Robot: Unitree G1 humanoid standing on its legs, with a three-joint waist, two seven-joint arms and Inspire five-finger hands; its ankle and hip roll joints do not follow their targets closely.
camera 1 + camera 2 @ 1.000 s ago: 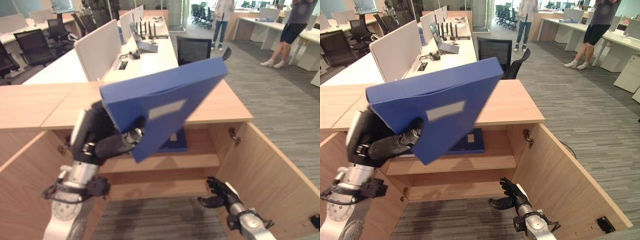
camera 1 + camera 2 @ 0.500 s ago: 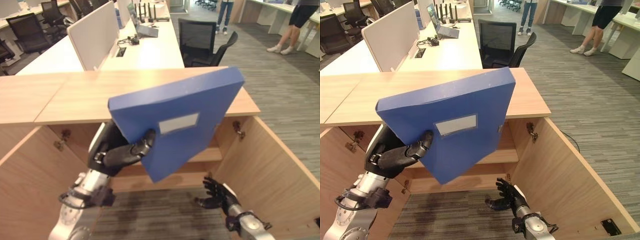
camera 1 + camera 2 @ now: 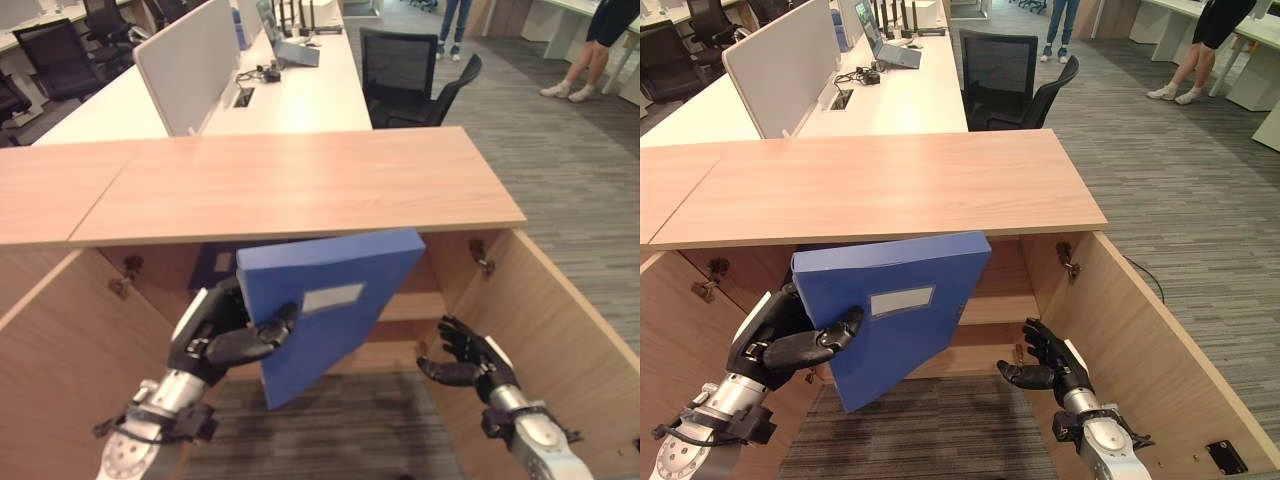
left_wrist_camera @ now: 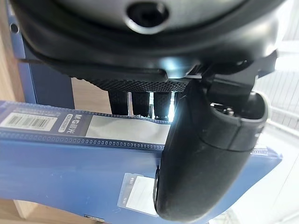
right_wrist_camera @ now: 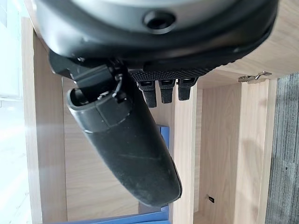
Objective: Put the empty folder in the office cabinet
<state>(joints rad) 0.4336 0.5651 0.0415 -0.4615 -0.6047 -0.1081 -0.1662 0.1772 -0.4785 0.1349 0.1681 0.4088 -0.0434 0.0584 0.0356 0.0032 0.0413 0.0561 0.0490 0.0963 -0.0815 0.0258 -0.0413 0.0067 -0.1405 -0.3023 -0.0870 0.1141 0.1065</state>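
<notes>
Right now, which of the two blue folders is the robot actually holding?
The tilted folder in front of the cabinet, gripped by the left hand. The other folder sits behind it on the shelf.

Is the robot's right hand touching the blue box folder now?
Apart. In the right eye view the right hand hangs open beside the open cabinet door, with bare wood showing between it and the blue box folder.

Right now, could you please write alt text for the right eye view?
The robot's left hand grips a tilted blue folder in front of the open wooden cabinet. Its right hand hangs open by the right cabinet door; desks and chairs stand beyond.
</notes>
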